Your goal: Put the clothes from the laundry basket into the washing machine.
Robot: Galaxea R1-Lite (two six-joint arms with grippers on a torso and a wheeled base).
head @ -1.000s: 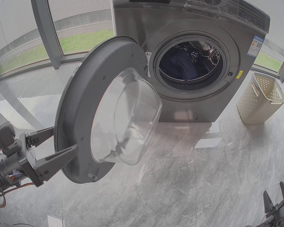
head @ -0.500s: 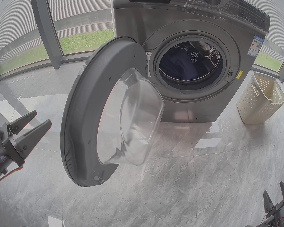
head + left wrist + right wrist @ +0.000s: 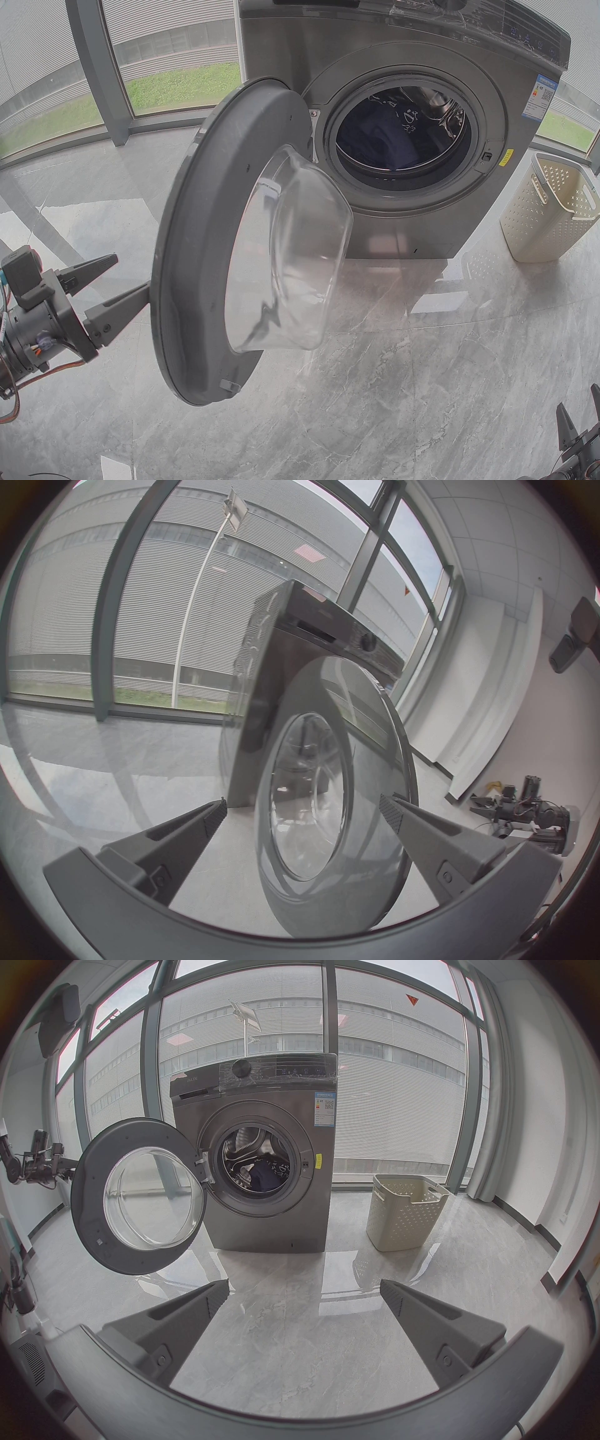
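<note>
Front-loading washing machine (image 3: 281, 44) on a pale marble floor (image 3: 406, 375). Its round door (image 3: 206, 237) is swung out at 9 o'clock of the drum mouth, with the clear glass bowl (image 3: 287, 250) facing the machine. Dark blue clothes (image 3: 381, 140) lie inside the drum. The cream laundry basket (image 3: 550, 212) stands at 3 o'clock of the machine; from the right wrist view it looks empty, though its bottom is hard to make out.

The left gripper (image 3: 131, 273), at 8 o'clock of the head view, is spread wide and grasps nothing, its lower finger just at the door's outer rim. The right gripper (image 3: 303, 1288) hangs low, well back from the machine, also released and empty.

The step in hand is likely closing the door. Press the outer face near the rim opposite the hinge and follow the swing until the latch catches.

A blue-and-white label (image 3: 539, 97) sits at 2 o'clock of the drum mouth and a small yellow sticker (image 3: 506, 157) at 3 o'clock; their print is too small to read.
</note>
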